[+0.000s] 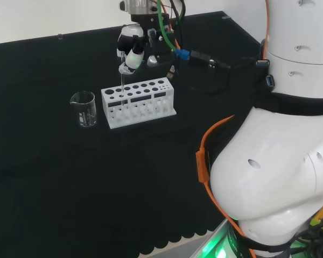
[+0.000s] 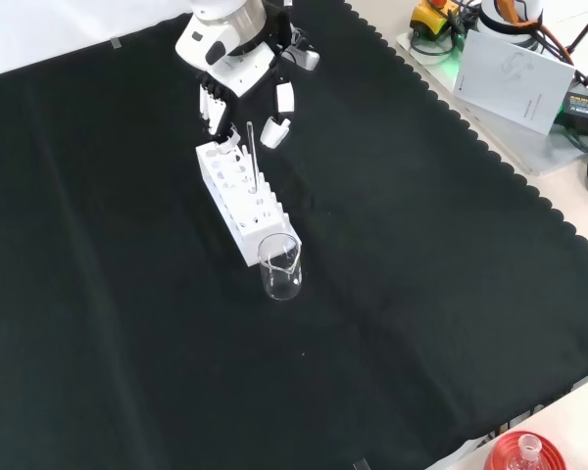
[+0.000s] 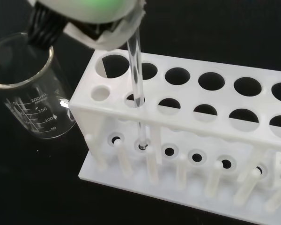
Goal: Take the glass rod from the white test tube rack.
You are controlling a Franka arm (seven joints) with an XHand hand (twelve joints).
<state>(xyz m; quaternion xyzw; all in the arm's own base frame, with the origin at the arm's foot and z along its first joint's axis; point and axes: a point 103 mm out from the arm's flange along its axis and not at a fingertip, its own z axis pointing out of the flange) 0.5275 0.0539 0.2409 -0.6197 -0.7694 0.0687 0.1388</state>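
Note:
The white test tube rack stands on the black cloth. The clear glass rod stands almost upright in a hole near the rack's beaker end, its lower tip resting in the base plate. The hand hangs just above the rack. In the front view its fingers and its thumb hang on either side of the rod's top with gaps showing. In the wrist view a white fingertip hides the rod's upper end.
An empty glass beaker stands close to the rack's end. In the front view papers and cables lie beyond the cloth's scalloped edge at upper right. A red-based flask sits at the bottom right corner.

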